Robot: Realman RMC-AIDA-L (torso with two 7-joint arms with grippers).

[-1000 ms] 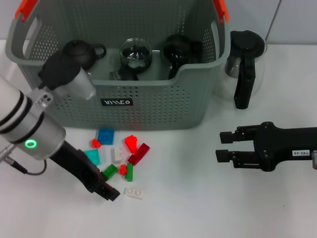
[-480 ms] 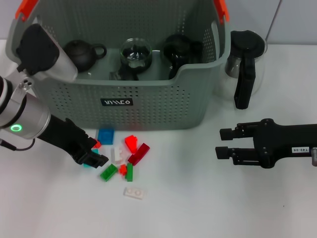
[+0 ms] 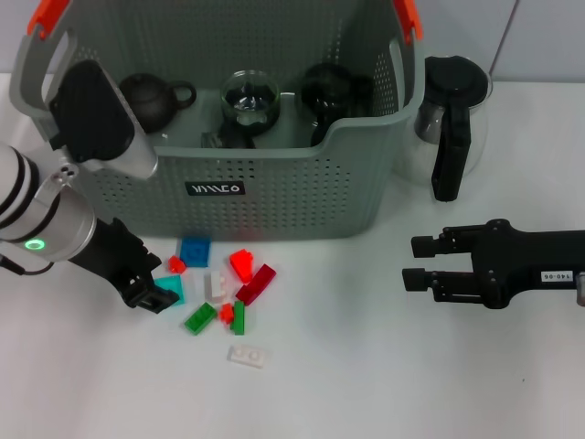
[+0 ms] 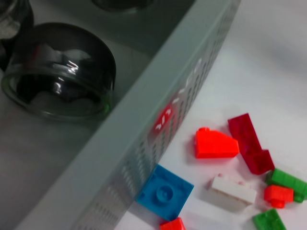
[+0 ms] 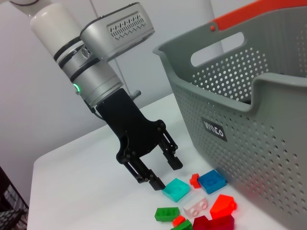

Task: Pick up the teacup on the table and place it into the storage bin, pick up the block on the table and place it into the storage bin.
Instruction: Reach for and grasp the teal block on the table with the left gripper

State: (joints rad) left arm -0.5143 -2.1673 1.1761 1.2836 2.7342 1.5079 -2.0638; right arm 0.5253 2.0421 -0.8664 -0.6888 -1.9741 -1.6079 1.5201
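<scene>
The storage bin (image 3: 274, 197) stands at the back of the white desk (image 3: 366, 384) and already holds a dark teapot (image 3: 151, 99), a glass cup (image 3: 249, 96) and a black vessel (image 3: 331, 91), so the teacup part of the task looks done and the block part is in hand. The blocks lie scattered on the desk just in front of the bin's labelled wall, among them a blue block (image 3: 194, 251), a red block (image 3: 242, 263), a white block (image 3: 217, 284) and a teal block (image 3: 171, 290). The left pincer (image 5: 163, 174) sits low at the teal block, its fingers apart, one fingertip right beside the block's edge; none of the blocks is clamped, and this low, angled pose suits closing on that piece. The right pincer (image 3: 413, 263) hangs well apart on the other side, fingers apart and holding nothing, apparently idle. A glass carafe (image 3: 450, 114) stands beside the bin's right wall.
</scene>
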